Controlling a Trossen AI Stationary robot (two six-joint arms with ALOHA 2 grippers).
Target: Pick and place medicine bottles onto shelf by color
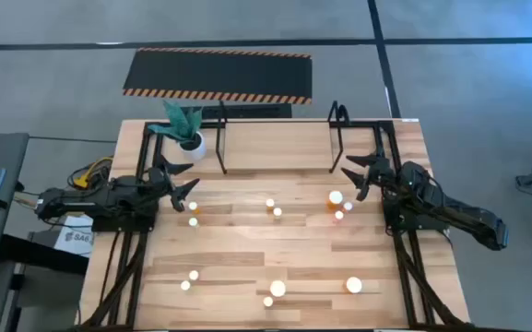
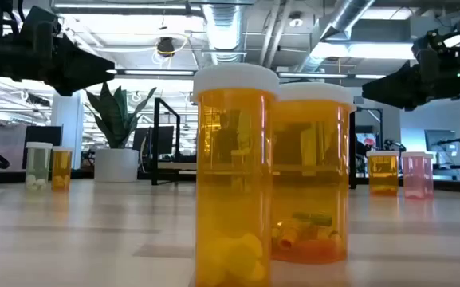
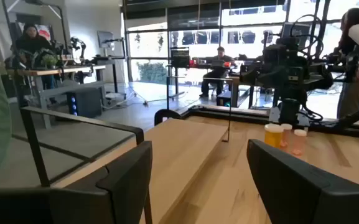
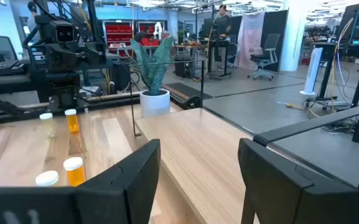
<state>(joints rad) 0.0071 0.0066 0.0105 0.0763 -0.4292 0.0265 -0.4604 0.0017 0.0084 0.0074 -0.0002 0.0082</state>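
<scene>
hard to see: from above the bottles are just glowing white cap dots, so body colours are a guess up there. The left bottle of the near pair at table level is cut off at the picture's bottom edge.
hidden: the plant leaves cover part of the pot from above. Can't make out what's inside the far bottles.
left gripper: fingers spread wide, holding nothing, up off the table on the left side, near a bottle pair.
right gripper: also spread apart and empty, hovering on the right, just beside a small cluster.
bottles: scattered over the table, a few mid-table, a few along the near edge, none on the shelf.
close pair: clear orange plastic cylinders, smooth white caps, pills at the bottom, standing upright and touching or almost.
far right pair: one orange, one pinkish.
shelf: thin black tube frame, two upright loops, at the far edge.
table: pale wood planks, matte.
mat: black, striped edges, beyond the table.
</scene>
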